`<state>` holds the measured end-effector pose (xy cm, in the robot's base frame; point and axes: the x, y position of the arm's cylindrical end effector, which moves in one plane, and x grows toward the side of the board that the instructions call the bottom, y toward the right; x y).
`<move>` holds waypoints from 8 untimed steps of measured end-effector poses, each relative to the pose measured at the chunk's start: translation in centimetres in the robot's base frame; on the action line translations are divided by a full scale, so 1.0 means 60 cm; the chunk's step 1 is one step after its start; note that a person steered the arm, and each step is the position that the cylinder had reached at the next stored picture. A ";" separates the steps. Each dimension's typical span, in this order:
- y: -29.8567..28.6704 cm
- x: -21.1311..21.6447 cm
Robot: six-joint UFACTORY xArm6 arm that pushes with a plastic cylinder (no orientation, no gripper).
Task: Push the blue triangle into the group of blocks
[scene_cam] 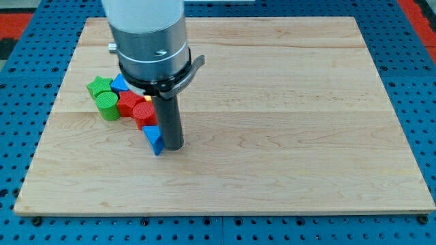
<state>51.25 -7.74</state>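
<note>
The blue triangle (154, 139) lies on the wooden board (272, 102), just below the red cylinder (145, 114) and touching or nearly touching it. My tip (173, 146) stands right against the triangle's right side. The group sits up and to the left: a green star-shaped block (99, 86), a green cylinder (107, 106), a red block (127, 103) and a second blue block (119, 83), partly hidden by the arm. A bit of yellow (148, 98) shows beside the rod.
The arm's wide grey body (150, 41) hangs over the view's upper left and hides part of the group. A blue pegboard (409, 68) surrounds the board.
</note>
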 end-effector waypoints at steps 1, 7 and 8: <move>-0.059 -0.005; -0.128 -0.038; -0.071 -0.023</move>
<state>49.85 -12.02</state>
